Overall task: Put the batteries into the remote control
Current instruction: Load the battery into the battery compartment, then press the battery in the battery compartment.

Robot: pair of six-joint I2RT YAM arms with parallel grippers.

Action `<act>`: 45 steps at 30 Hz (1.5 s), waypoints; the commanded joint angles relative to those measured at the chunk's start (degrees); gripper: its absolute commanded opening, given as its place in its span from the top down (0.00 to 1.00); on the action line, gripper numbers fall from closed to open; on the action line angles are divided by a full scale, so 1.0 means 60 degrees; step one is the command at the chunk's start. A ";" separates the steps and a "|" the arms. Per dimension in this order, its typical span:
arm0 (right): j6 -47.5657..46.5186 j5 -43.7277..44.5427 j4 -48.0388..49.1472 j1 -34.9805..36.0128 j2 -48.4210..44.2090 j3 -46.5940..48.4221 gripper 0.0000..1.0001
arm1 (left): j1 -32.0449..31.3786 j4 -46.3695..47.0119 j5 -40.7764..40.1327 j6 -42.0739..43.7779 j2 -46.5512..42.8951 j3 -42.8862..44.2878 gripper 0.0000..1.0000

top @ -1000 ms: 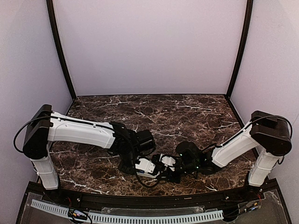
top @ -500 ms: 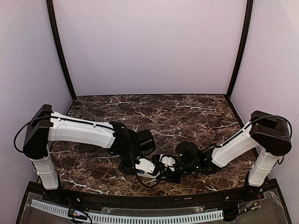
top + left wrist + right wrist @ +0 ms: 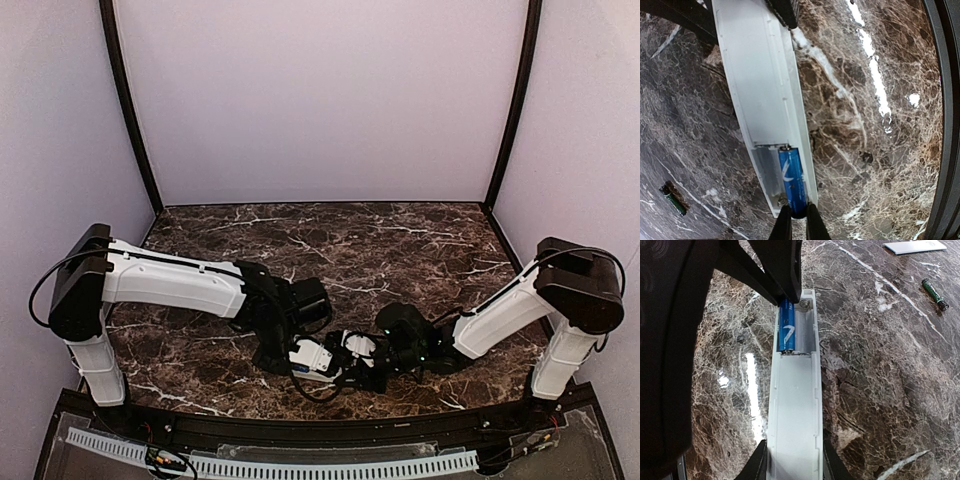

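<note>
Handling: we judge the remote control [image 3: 792, 410] light, stiff and smooth-shelled, so prone to slip. It is best gripped across its long edges, clear of the open bay. The blue battery [image 3: 791, 177] is small, hard and apt to roll.

Position: the remote sits low over the marble table [image 3: 880, 150] near its front edge, between both grippers. The blue battery lies in one slot and the other slot is empty. A green battery [image 3: 935, 294] lies loose, well apart.

Jaws: the right gripper [image 3: 792, 467] clamps the remote's closed end by both edges. The left gripper [image 3: 797, 225] is all but closed, its tips at the battery's outer end. We cannot tell whether it pinches or presses.

Pose: both arms reach inward, low, with wrists facing each other.
</note>
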 commanded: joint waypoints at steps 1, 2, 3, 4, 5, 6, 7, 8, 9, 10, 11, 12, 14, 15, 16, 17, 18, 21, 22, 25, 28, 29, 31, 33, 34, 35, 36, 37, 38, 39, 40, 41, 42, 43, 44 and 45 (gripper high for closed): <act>0.0028 0.0113 -0.0860 0.0229 0.0336 -0.0052 1.00 | -0.0213 0.1083 0.1956 -0.0412 0.0077 -0.0269 0.94; 0.0030 0.0115 -0.0857 0.0226 0.0324 -0.0056 1.00 | -0.0213 0.1101 0.2012 -0.0409 0.0077 -0.0273 0.94; 0.0015 0.0117 -0.0848 0.0220 0.0315 -0.0053 1.00 | -0.0213 0.1109 0.2033 -0.0413 0.0077 -0.0277 0.94; 0.0014 0.0130 -0.0856 0.0225 0.0313 -0.0067 1.00 | -0.0213 0.1125 0.2067 -0.0442 0.0069 -0.0277 0.94; 0.0001 0.0149 -0.0850 0.0229 0.0302 -0.0071 1.00 | -0.0213 0.1166 0.2105 -0.0451 0.0064 -0.0285 0.94; -0.0001 0.0154 -0.0843 0.0230 0.0294 -0.0068 1.00 | -0.0213 0.1190 0.2117 -0.0466 0.0056 -0.0304 0.93; -0.0005 0.0155 -0.0835 0.0226 0.0294 -0.0073 1.00 | -0.0213 0.1252 0.2140 -0.0464 0.0049 -0.0332 0.93; -0.0009 0.0135 -0.0841 0.0228 0.0283 -0.0085 1.00 | -0.0206 0.1292 0.2141 -0.0465 0.0041 -0.0356 0.92; -0.0022 0.0140 -0.0842 0.0230 0.0269 -0.0086 1.00 | -0.0202 0.1369 0.2138 -0.0456 0.0031 -0.0418 0.92; -0.0030 0.0151 -0.0848 0.0226 0.0267 -0.0090 1.00 | -0.0200 0.1387 0.2133 -0.0431 0.0032 -0.0467 0.91; -0.0042 0.0147 -0.0843 0.0222 0.0256 -0.0098 1.00 | -0.0192 0.1393 0.2100 -0.0417 0.0044 -0.0475 0.90; -0.0058 0.0138 -0.0855 0.0234 0.0237 -0.0106 1.00 | -0.0186 0.1384 0.2099 -0.0417 0.0057 -0.0481 0.90; -0.0074 0.0154 -0.0843 0.0244 0.0193 -0.0135 1.00 | -0.0184 0.1358 0.2097 -0.0417 0.0082 -0.0483 0.88; -0.0087 0.0173 -0.0842 0.0244 0.0168 -0.0147 1.00 | -0.0177 0.1349 0.2102 -0.0417 0.0079 -0.0483 0.87; -0.0089 0.0196 -0.0850 0.0245 0.0163 -0.0147 1.00 | -0.0171 0.1348 0.2115 -0.0410 0.0074 -0.0483 0.87; -0.0089 0.0200 -0.0863 0.0245 0.0170 -0.0145 1.00 | -0.0170 0.1347 0.2150 -0.0415 0.0068 -0.0490 0.86; -0.0089 0.0197 -0.0874 0.0237 0.0167 -0.0134 1.00 | -0.0170 0.1339 0.2146 -0.0402 0.0082 -0.0496 0.86; -0.0089 0.0201 -0.0894 0.0244 0.0179 -0.0141 1.00 | -0.0170 0.1276 0.2025 -0.0395 0.0075 -0.0522 0.84; -0.0100 0.0207 -0.0902 0.0234 0.0174 -0.0142 1.00 | -0.0162 0.1260 0.1996 -0.0406 0.0076 -0.0526 0.84; -0.0129 0.0198 -0.0926 0.0241 0.0155 -0.0123 1.00 | -0.0116 0.1198 0.1847 -0.0452 0.0004 -0.0524 0.82; -0.0133 0.0199 -0.0938 0.0248 0.0156 -0.0129 1.00 | -0.0087 0.1189 0.1770 -0.0498 -0.0138 -0.0482 0.80; -0.0135 0.0197 -0.0951 0.0250 0.0151 -0.0110 1.00 | -0.0083 0.1187 0.1773 -0.0511 -0.0162 -0.0468 0.79; -0.0148 0.0198 -0.0972 0.0255 0.0173 -0.0101 1.00 | -0.0082 0.1123 0.1750 -0.0546 -0.0235 -0.0390 0.77; -0.0148 0.0202 -0.0989 0.0255 0.0166 -0.0099 1.00 | -0.0082 0.0981 0.1661 -0.0561 -0.0325 -0.0319 0.73; -0.0148 0.0207 -0.0991 0.0268 0.0150 -0.0102 1.00 | -0.0082 0.0878 0.1553 -0.0570 -0.0351 -0.0306 0.70; -0.0148 0.0211 -0.1002 0.0271 0.0168 -0.0101 1.00 | -0.0082 0.0841 0.1496 -0.0598 -0.0437 -0.0296 0.69; -0.0148 0.0206 -0.1003 0.0263 0.0180 -0.0077 1.00 | -0.0082 0.0777 0.1391 -0.0610 -0.0495 -0.0302 0.67; -0.0148 0.0213 -0.1024 0.0269 0.0179 -0.0076 1.00 | -0.0082 0.0761 0.1335 -0.0638 -0.0637 -0.0324 0.66; -0.0148 0.0221 -0.1019 0.0279 0.0196 -0.0083 1.00 | -0.0071 0.0768 0.1241 -0.0674 -0.0720 -0.0345 0.64; -0.0141 0.0225 -0.1018 0.0295 0.0204 -0.0064 1.00 | -0.0069 0.0779 0.1194 -0.0699 -0.0899 -0.0386 0.63; -0.0147 0.0226 -0.1018 0.0302 0.0215 -0.0071 1.00 | -0.0067 0.0816 0.1118 -0.0744 -0.0997 -0.0405 0.63; -0.0155 0.0235 -0.1036 0.0303 0.0208 -0.0064 1.00 | -0.0067 0.0832 0.1096 -0.0771 -0.1188 -0.0456 0.63; -0.0156 0.0233 -0.1044 0.0316 0.0212 -0.0054 1.00 | -0.0060 0.0863 0.1042 -0.0857 -0.1281 -0.0477 0.62; -0.0151 0.0242 -0.1047 0.0310 0.0211 -0.0055 1.00 | -0.0041 0.0863 0.1006 -0.0901 -0.1449 -0.0548 0.63; -0.0148 0.0243 -0.1047 0.0315 0.0214 -0.0047 1.00 | 0.0002 0.0888 0.0972 -0.0981 -0.1528 -0.0603 0.63; -0.0148 0.0237 -0.1051 0.0316 0.0213 -0.0054 1.00 | 0.0026 0.0905 0.0949 -0.1029 -0.1713 -0.0733 0.63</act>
